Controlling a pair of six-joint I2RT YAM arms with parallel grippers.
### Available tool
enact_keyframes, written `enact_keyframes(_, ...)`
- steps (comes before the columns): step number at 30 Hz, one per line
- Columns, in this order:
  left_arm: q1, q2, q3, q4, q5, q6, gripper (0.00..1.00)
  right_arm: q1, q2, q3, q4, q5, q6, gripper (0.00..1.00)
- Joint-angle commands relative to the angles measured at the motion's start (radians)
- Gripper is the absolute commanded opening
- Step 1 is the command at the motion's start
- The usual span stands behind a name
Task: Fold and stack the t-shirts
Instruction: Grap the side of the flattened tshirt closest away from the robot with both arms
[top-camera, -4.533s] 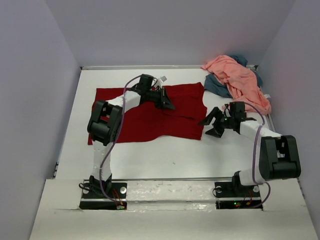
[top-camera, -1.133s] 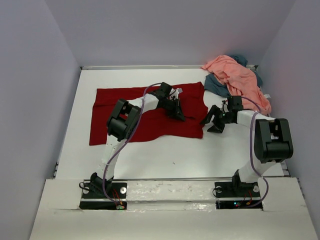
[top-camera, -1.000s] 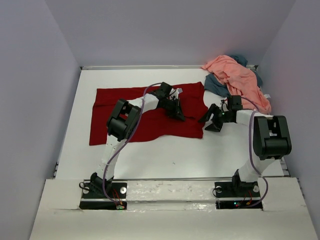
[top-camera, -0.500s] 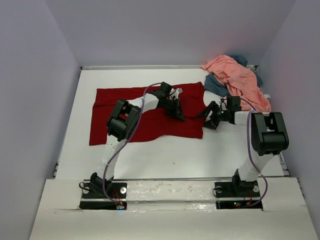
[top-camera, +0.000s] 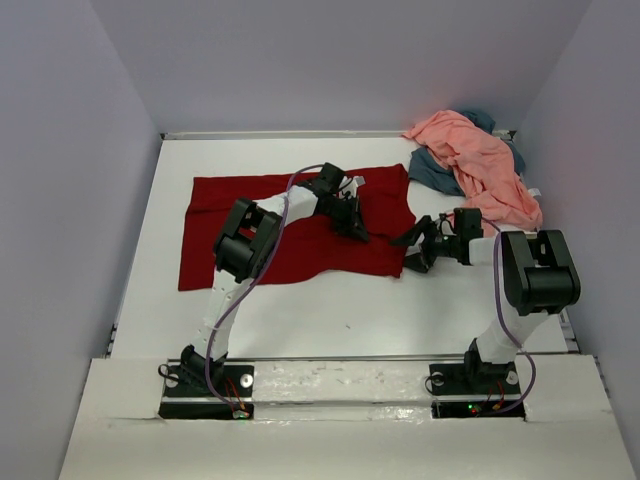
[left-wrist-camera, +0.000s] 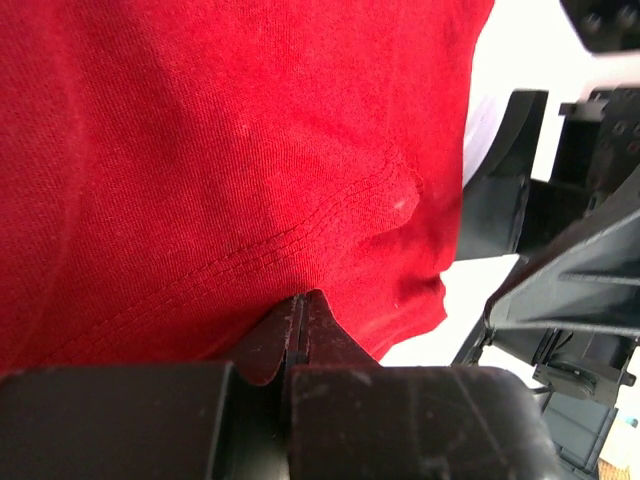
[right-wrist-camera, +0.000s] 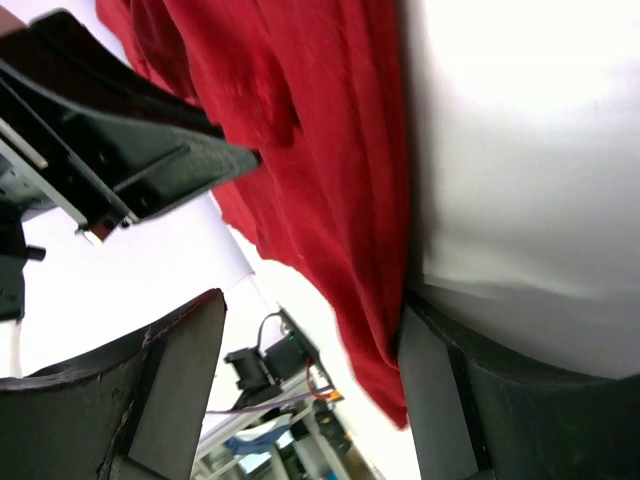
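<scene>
Red tee: dark red t-shirt (top-camera: 300, 255) lying spread flat on table (top-camera: 320, 315), left of ctr.
Other tees: salmon pink t-shirt (top-camera: 475, 160) lying heaped in far-right corner, draping over slate blue-grey t-shirt (top-camera: 435, 172).
L tool: left gripper (top-camera: 357, 232) resting w/ jaws together, tips touching red cloth nr its right side; can't tell if cloth's pinched.
R tool: right gripper (top-camera: 412, 250) sitting at red tee's right edge, jaws apart, hem lying btwn them.

Dark red t-shirt (left-wrist-camera: 250, 180): matt knit cloth, stitched hem. Left gripper (left-wrist-camera: 300, 298): black matt plastic, lightly scuffed. Table (top-camera: 300, 320): smooth white, slight sheen. Pink t-shirt (top-camera: 475, 160), upper right: soft matt cloth.
</scene>
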Motion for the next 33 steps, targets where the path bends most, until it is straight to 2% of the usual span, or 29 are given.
enact_keyframes(1,0.004,-0.025,0.043,-0.044,-0.020,0.014,0.00,-0.007,-0.035,-0.058,0.125,-0.053,0.077,0.73)
enact_keyframes(10,0.006,-0.025,0.060,-0.048,-0.017,0.009,0.06,-0.007,-0.058,-0.104,0.179,-0.111,0.109,0.72)
enact_keyframes(18,0.006,-0.038,0.050,-0.050,-0.018,0.014,0.07,-0.007,-0.073,-0.088,0.174,-0.077,0.077,0.72)
enact_keyframes(22,0.006,-0.045,0.038,-0.050,-0.021,0.017,0.07,-0.007,-0.024,-0.075,0.196,-0.108,0.088,0.27)
enact_keyframes(33,0.006,-0.033,0.060,-0.053,-0.023,0.014,0.07,-0.007,-0.043,-0.105,0.147,-0.136,0.109,0.24)
